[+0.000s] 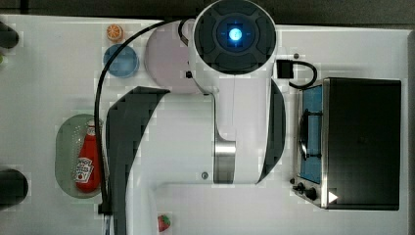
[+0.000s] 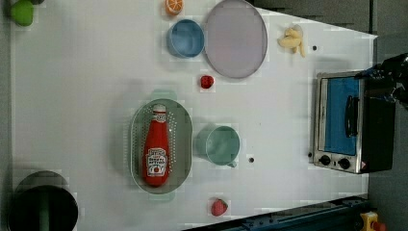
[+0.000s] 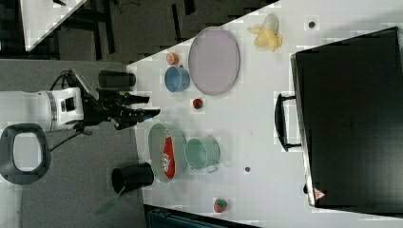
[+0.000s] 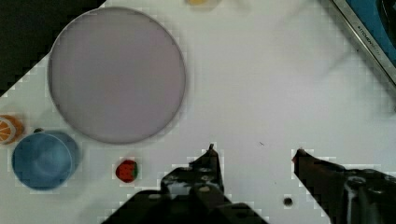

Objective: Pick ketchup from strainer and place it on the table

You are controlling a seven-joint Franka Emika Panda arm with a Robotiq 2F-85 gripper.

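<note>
- Your black two-fingered claw [image 4: 254, 151] stands open, fingers well apart with bare white tabletop [image 4: 261, 84] between them; it holds nothing.
- In the right view the claw [image 3: 154, 113] sits at the end of the white arm, off the table's edge, apart from the strainer.
- The small red squeeze bottle of ketchup [image 2: 156, 149], white cap and white label, lies on its side inside the pale green oval perforated plastic strainer [image 2: 183, 144], well clear of your claw.
- In the right view the ketchup [image 3: 168, 156] lies below the claw tips, not touched.
- A round green mug [image 2: 219, 144] stands just beside the strainer, on the side away from the claw in the right view.
- In the wrist view, beyond the fingertips: a round lilac plate [image 4: 116, 74], a blue bowl [image 4: 42, 161], a red strawberry [image 4: 127, 170].
</note>
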